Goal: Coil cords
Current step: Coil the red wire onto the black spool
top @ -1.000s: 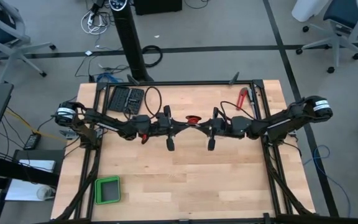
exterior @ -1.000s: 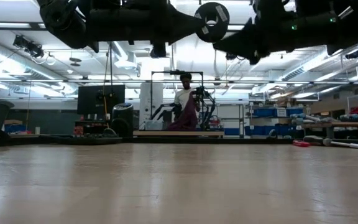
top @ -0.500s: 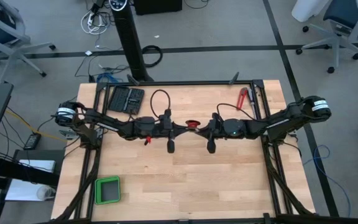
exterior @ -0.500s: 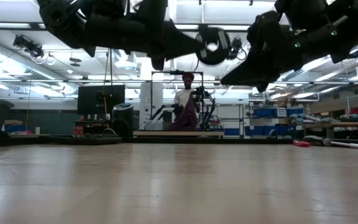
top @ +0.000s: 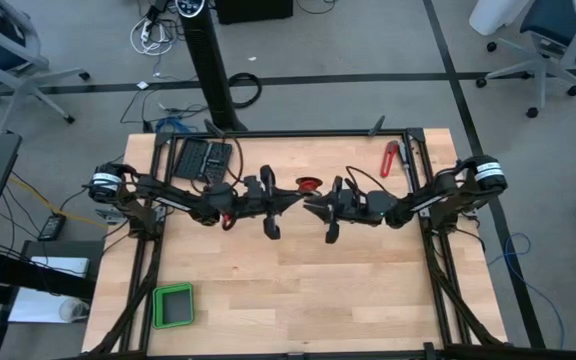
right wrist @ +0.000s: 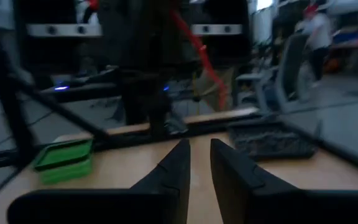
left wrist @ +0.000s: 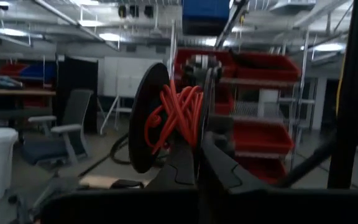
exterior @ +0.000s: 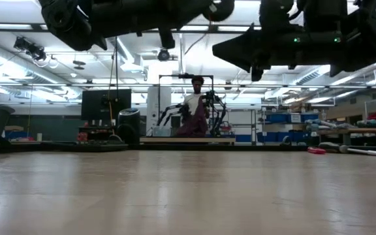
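Both claws hovering mid-air: I'm keeping left claw (left wrist: 194, 158) clenched on red cord (left wrist: 178, 118) spool; right claw (right wrist: 194, 163) ahead, slightly parted, empty.

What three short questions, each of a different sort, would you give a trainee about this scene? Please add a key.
1. True or false: the green square plastic tray lies on the wooden table between the two pincers.
2. What does the left pincer hold?
A. the black reel wound with thin red cord
B. a red-handled tool
C. nothing
3. Fill in: the fingers of the right pincer stand ____, with nothing between them.

Key: 1 false; 2 A; 3 open.
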You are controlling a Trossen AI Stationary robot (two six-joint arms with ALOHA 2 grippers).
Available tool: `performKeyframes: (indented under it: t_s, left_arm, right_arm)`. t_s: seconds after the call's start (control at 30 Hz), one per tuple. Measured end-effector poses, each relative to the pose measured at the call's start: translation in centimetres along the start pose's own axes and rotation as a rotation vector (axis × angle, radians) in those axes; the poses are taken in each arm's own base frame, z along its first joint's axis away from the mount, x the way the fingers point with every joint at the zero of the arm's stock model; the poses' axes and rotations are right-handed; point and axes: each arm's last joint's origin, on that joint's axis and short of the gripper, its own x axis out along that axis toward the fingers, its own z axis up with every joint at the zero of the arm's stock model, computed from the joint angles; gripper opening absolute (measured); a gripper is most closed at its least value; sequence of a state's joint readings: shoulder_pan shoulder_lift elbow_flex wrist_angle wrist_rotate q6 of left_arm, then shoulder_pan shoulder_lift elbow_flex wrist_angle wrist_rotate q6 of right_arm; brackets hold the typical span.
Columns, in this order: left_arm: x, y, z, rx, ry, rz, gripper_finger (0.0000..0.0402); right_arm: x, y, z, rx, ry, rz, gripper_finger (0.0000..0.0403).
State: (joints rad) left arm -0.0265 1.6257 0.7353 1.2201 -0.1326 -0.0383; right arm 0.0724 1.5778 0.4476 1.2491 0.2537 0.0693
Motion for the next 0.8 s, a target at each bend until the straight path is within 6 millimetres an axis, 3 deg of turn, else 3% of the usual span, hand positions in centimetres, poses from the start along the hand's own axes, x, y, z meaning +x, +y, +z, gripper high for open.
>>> performKeyframes:
  t_s: [0.33, 0.8]
  left_arm:
    - [0.0, -0.1, 0.6, -0.008, -0.060, -0.008, 0.0001]
    - [0.0, -0.1, 0.8, -0.009, -0.077, -0.025, 0.0001]
  right_arm:
    - [3.1, -0.4, 1.5, -0.123, -0.030, -0.040, 0.0079]
    - [4.5, -0.7, 2.7, -0.125, -0.045, 0.002, 0.0089]
